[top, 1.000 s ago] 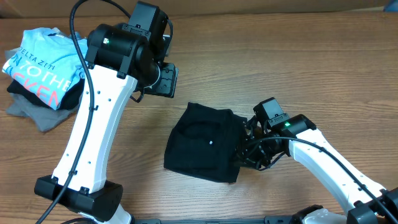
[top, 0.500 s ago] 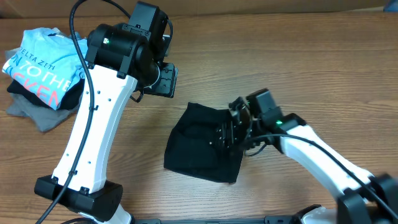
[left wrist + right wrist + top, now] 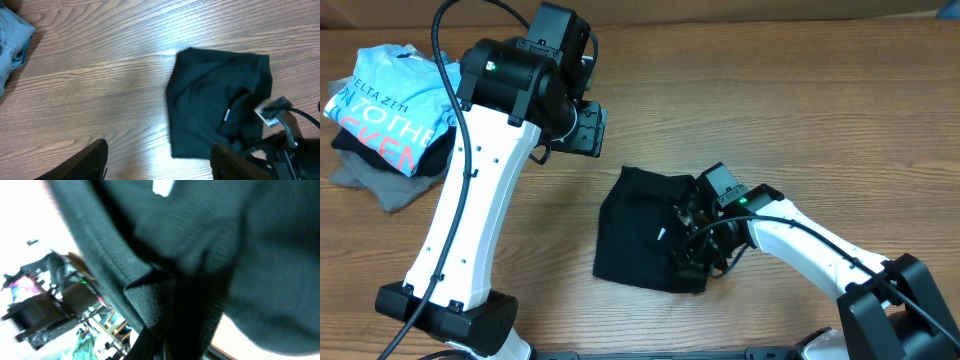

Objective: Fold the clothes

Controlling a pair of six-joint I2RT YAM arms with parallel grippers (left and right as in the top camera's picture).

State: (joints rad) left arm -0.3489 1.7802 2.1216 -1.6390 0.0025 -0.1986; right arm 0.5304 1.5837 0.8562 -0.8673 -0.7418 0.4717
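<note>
A black garment (image 3: 638,238) lies partly folded on the wooden table (image 3: 800,110), centre. My right gripper (image 3: 692,236) is over its right part, shut on a fold of the black cloth and lifting it. In the right wrist view the black cloth (image 3: 200,255) fills much of the frame and hides the fingers. My left gripper (image 3: 583,128) hangs high above the table, behind and left of the garment, open and empty. Its wrist view shows the garment (image 3: 210,105) beyond the spread fingers (image 3: 160,165), and my right arm (image 3: 280,125) on the garment's right edge.
A pile of clothes sits at the far left: a light blue printed T-shirt (image 3: 388,105) on top of grey (image 3: 380,185) and black pieces. The blue cloth (image 3: 12,40) also shows at the left wrist view's top left corner.
My right gripper has moved left from the garment's right edge to over the garment, carrying cloth with it. The garment now looks narrower. The left arm has not moved.
</note>
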